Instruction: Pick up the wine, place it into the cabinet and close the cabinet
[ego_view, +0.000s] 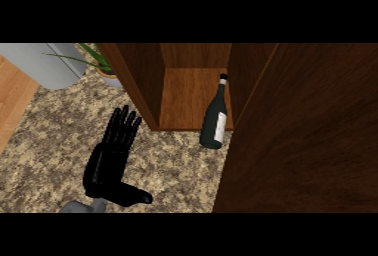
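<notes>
A dark green wine bottle (215, 117) with a white label stands at the front edge of the open wooden cabinet (188, 95), right beside the cabinet's door (303, 135), which reaches toward me and fills the right side. My left hand (111, 157) hovers open above the speckled counter to the left of the cabinet, fingers straight and pointing away, well apart from the bottle. My right hand does not show in the view.
A potted plant (100, 62) stands at the back left beside the cabinet's side wall. A grey appliance (44, 62) sits in the far left corner. The granite counter (170, 165) stretches between my hand and the door.
</notes>
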